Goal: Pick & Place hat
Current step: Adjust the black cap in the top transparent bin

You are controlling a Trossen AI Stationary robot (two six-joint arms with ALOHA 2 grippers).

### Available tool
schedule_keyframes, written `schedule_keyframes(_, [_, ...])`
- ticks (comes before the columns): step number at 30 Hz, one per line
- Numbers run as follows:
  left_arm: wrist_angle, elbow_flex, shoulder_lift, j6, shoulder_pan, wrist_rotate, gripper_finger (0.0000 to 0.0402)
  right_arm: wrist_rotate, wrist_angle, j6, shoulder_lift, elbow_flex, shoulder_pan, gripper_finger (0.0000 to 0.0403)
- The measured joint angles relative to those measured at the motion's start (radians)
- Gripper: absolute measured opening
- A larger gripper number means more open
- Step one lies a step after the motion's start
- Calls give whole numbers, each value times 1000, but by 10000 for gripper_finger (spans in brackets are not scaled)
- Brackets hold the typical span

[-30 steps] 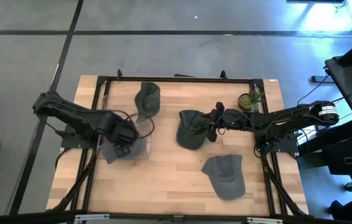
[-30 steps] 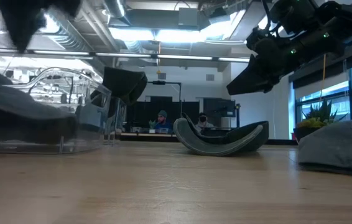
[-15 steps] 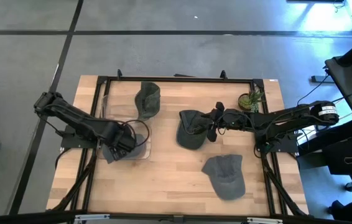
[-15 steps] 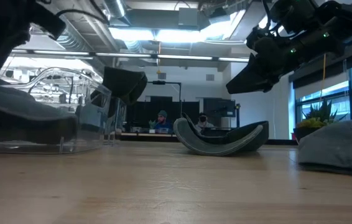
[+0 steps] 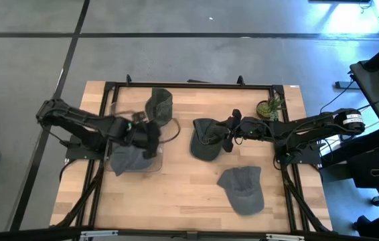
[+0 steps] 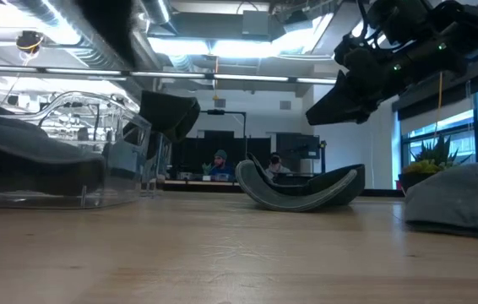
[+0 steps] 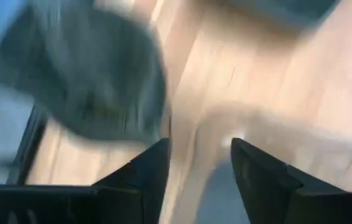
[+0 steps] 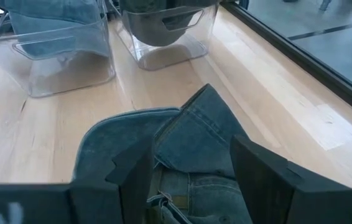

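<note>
Several grey-blue denim hats are in view. One hat (image 5: 126,161) lies in a clear bin (image 5: 150,163) at the left. A second hat (image 5: 159,107) sits in a clear bin behind it. A third hat (image 5: 205,139) rests upturned on the table's middle, and another hat (image 5: 242,189) lies crown up at the near right. My left gripper (image 5: 153,139) hovers open over the near bin's right side, with nothing between its fingers (image 7: 151,165). My right gripper (image 5: 223,138) hangs open just above the middle hat (image 8: 182,146), clear of it in the low view.
A small potted plant (image 5: 270,106) stands at the far right of the table. A black frame (image 5: 189,85) runs around the wooden top. Bare wood lies along the near edge, left of the near-right hat. People sit in the room beyond the table.
My left gripper has swung over the near bin, first toward the table's near-left, then toward its right and far side, tipping and rolling as it went. The hat in the bin lies where it was. My right gripper has kept still.
</note>
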Motion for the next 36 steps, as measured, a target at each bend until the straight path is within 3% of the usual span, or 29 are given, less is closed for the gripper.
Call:
schedule_keyframes(3, [232, 19, 0, 275, 85, 50, 167, 0, -1, 0, 0, 0, 0, 211])
schedule_keyframes(8, [567, 40, 2, 598, 250, 133, 166, 0, -1, -3, 0, 0, 0, 211])
schedule_keyframes(14, [697, 40, 94, 767, 443, 253, 166, 0, -2, -2, 0, 0, 0, 211])
schedule_keyframes(21, [580, 154, 260, 847, 578, 268, 166, 8, -3, -3, 0, 0, -4, 211])
schedule_keyframes(25, [445, 237, 344, 875, 602, 255, 166, 11, -12, -1, 1, 0, -21, 211])
schedule_keyframes(28, [289, 303, 391, 884, 602, 189, 166, 11, -15, -1, 1, 0, -33, 211])
schedule_keyframes(32, [71, 358, 416, 813, 590, 90, 167, 11, -23, 1, 1, 0, -40, 211])
schedule_keyframes(36, [-125, 384, 408, 703, 579, 80, 168, 11, -25, 1, 1, 0, -40, 211])
